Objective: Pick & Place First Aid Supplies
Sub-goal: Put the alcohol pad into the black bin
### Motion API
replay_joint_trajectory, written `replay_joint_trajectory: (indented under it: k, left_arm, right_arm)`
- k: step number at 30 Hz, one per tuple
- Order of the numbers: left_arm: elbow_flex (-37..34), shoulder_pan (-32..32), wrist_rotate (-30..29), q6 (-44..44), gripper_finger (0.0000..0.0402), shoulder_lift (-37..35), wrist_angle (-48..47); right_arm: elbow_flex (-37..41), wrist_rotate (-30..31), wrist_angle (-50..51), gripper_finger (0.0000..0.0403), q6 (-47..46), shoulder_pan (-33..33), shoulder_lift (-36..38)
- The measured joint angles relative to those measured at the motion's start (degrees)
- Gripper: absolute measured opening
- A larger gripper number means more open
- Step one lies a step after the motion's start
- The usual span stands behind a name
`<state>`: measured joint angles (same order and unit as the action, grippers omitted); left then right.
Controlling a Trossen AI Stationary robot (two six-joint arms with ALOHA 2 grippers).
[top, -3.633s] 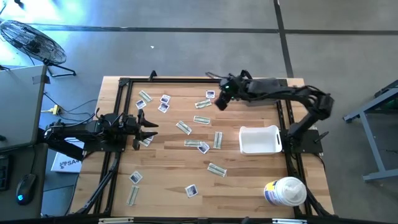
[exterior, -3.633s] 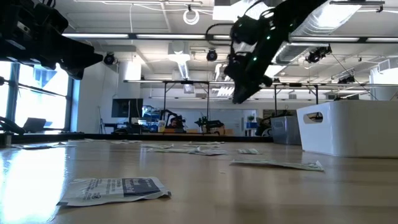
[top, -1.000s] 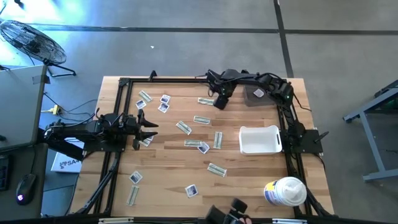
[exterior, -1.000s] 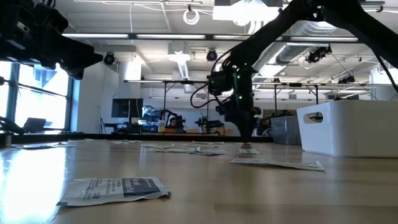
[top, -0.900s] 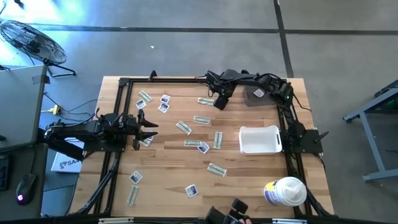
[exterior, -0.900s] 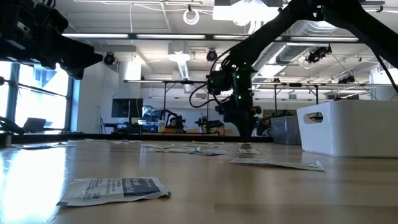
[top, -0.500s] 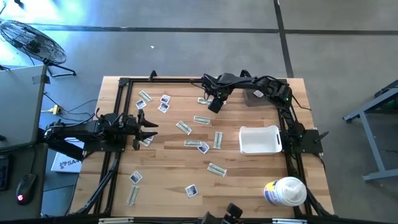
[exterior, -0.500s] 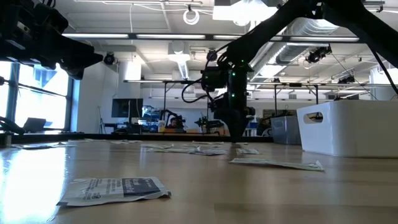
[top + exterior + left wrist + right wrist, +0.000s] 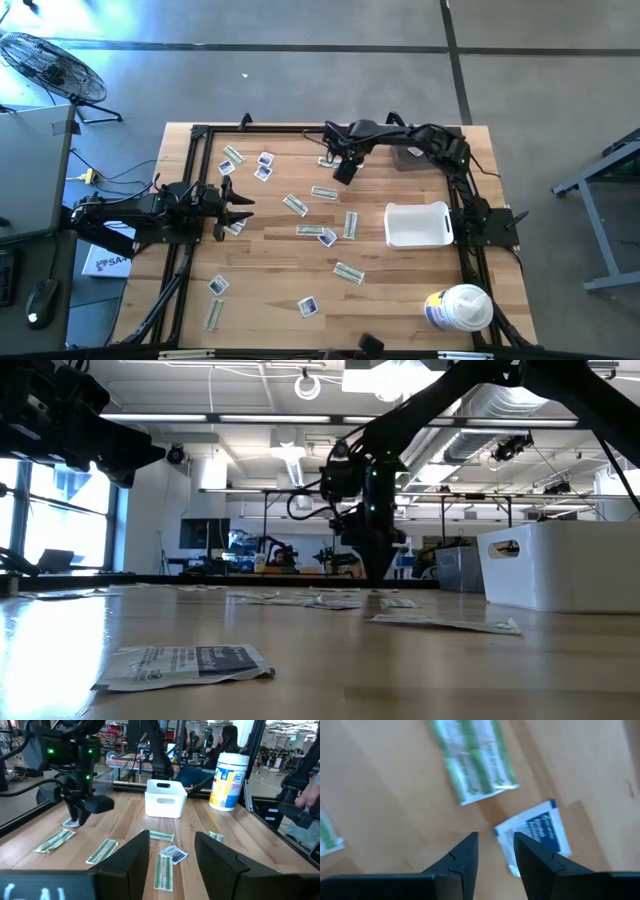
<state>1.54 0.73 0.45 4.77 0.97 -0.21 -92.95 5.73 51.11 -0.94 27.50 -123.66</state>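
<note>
**First aid supplies scattered on the tabletop; right claw over a sachet**

First aid supplies (image 9: 323,192), thin strip wrappers and square sachets, lie flat across the wooden tabletop (image 9: 270,280), none yet in the white bin (image 9: 418,224). The right claw (image 9: 492,851) hangs low at the far edge, jaws parted and empty, over a blue-printed sachet (image 9: 536,837) beside a green strip (image 9: 472,760). The left claw (image 9: 170,851) waits released at the left side. The packets look light, limp and slippery; pinching an edge probably serves best.
</note>
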Motion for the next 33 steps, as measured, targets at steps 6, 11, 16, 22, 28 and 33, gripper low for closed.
replay_joint_trajectory:
  k: [6, 11, 16, 22, 28, 33]
  left_arm:
    - [0.0, 0.0, 0.0, 0.0, 0.0156, 0.0, 0.0]
    - [0.0, 0.0, 0.0, 0.0, 0.0156, 0.0, 0.0]
    - [0.0, 0.0, 0.0, 0.0, 0.0156, 0.0, 0.0]
    - [0.0, 0.0, 0.0, 0.0, 0.0156, 0.0, 0.0]
    - [0.0, 0.0, 0.0, 0.0, 0.0156, 0.0, 0.0]
    - [0.0, 0.0, 0.0, 0.0, 0.0156, 0.0, 0.0]
  right_arm:
    - [0.0, 4.9, -1.4, 0.0119, 1.0, -0.9, -0.8]
    - [0.0, 2.2, -1.8, 0.0119, -0.5, 0.5, -0.8]
    - [0.0, -0.7, -1.2, 0.0119, -0.7, 1.1, -0.8]
    - [0.0, -1.4, -1.3, 0.0119, -0.6, 0.9, -1.1]
    - [-0.2, 0.4, -1.1, 0.0119, -0.6, 0.9, -2.6]
    - [-0.2, -0.6, -1.6, 0.0112, -1.8, 1.0, -2.7]
